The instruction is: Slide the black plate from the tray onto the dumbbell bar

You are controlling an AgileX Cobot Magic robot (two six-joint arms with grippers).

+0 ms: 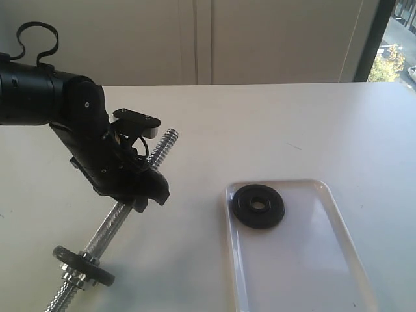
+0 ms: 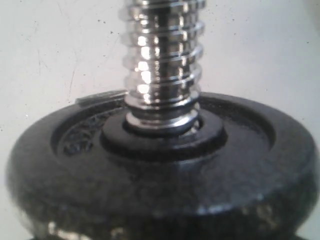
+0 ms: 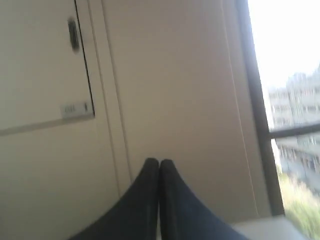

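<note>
The black plate (image 1: 259, 206) lies flat at the far end of the white tray (image 1: 338, 260), alone on it. My left gripper (image 1: 144, 194) is shut on the knurled middle of the dumbbell bar (image 1: 114, 224) and holds it slanted, with the bare threaded end (image 1: 166, 142) pointing up and away. A black disc (image 1: 84, 263) backed by a chrome nut sits near the bar's lower end. The left wrist view shows another black disc (image 2: 165, 170) close up, near the bar's upper end, with the threaded rod (image 2: 162, 60) through it; no fingers show there. My right gripper (image 3: 159, 164) is shut and empty, pointing at a wall, outside the exterior view.
The white table (image 1: 260, 123) carries the tray at the right front. A pale panelled wall (image 1: 195, 39) stands behind, with a window (image 1: 396, 45) at the far right. The left arm's black body (image 1: 58, 97) hangs over the table's left side.
</note>
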